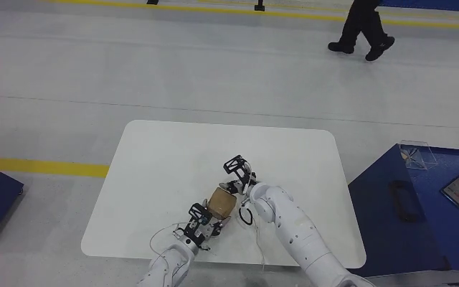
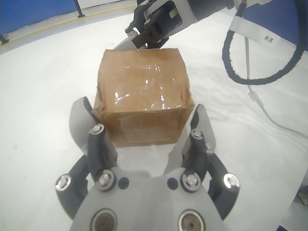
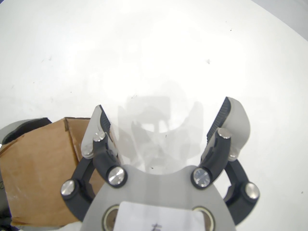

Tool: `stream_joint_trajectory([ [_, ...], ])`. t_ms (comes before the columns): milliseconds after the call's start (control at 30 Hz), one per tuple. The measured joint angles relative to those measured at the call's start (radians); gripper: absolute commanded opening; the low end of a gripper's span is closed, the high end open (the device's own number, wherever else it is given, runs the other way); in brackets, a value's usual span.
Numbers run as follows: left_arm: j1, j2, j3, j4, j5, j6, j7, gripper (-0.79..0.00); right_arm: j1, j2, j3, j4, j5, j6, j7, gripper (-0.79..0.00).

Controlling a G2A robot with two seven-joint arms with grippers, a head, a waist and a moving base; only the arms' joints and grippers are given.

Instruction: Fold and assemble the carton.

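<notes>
Carton [image 2: 142, 90] closed and flanked by both grippers

It is a small brown cardboard cube standing on the white table [image 1: 165, 158], close to the table's near edge and about midway along it. Its flaps are down. Its upper face is glossy with clear tape, which also wraps over the top edges. A further patch of tape shows on the side turned to the left wrist camera.

The left gripper [image 2: 140, 108] sits low at the carton's robot-facing side. Its fingers [image 2: 80, 114] are spread wide, with one tip beside each near corner of the box. Whether the tips press the cardboard cannot be told (one overlaps the corner from this angle), so the box lies between them rather than clearly pinched.

The right gripper [image 3: 163, 111] is at the carton's far side, pointing away over bare table. Its fingers [image 3: 237, 118] are spread apart with nothing between them, ribbed black pads facing each other. The carton lies just beside and behind one of those fingers, and in the left wrist view that finger meets the box's far upper edge. In the top view the carton lies between the two grippers, the left one nearer the table's edge and the right one farther in.
</notes>
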Motion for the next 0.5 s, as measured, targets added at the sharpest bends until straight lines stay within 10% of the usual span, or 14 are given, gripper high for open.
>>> stream_joint_trajectory([
  [333,0.056,0.008,-0.017,-0.107,-0.099,-0.072,-0.001,-0.785,-0.023,0.034,0.135,-0.074,0.044,0.055,-0.011,0.0],
  [500,0.123,-0.005,-0.05,-0.2,-0.513,-0.227,-0.121,-0.785,-0.082,0.061,0.242,-0.183,0.101,0.034,0.019,0.0],
])
